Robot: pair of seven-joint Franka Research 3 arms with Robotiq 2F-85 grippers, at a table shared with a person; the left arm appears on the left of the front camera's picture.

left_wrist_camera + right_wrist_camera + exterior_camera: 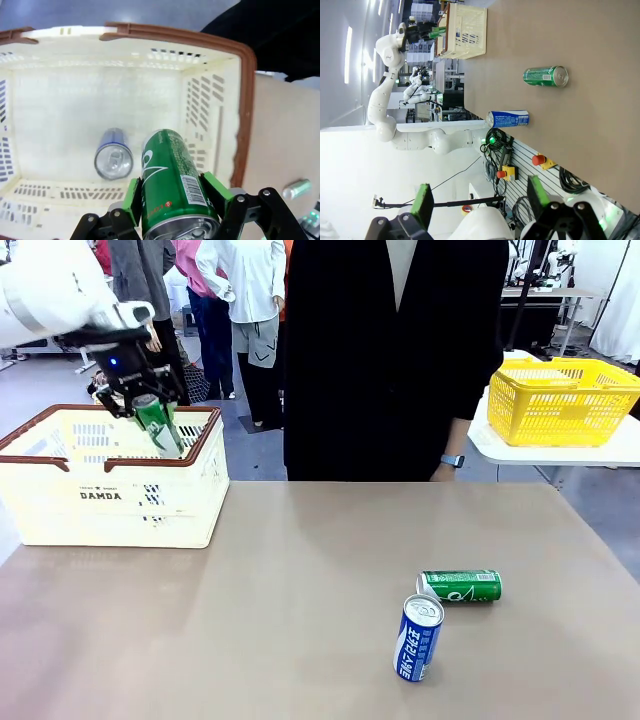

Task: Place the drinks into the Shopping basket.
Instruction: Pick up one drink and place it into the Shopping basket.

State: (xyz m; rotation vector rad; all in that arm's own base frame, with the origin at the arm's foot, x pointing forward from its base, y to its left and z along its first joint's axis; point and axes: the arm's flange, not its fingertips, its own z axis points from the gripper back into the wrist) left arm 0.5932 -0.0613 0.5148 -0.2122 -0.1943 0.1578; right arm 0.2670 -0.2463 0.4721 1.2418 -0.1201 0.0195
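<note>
My left gripper (152, 408) is shut on a green drink can (158, 425), tilted, held over the cream Shopping basket (110, 502) with the brown rim. In the left wrist view the green pads clamp the green can (170, 175) above the basket floor, where a blue can (114, 156) lies. On the table at the right a green can (460, 586) lies on its side and a blue can (418, 638) stands just in front of it. My right gripper (480, 200) is open and holds nothing, far from the green can (545, 76) and the blue can (507, 119).
A person in dark clothes (390, 360) stands at the far edge of the table. A yellow mesh basket (565, 400) sits on a white side table at the back right. Bare brown tabletop (300, 580) lies between the Shopping basket and the cans.
</note>
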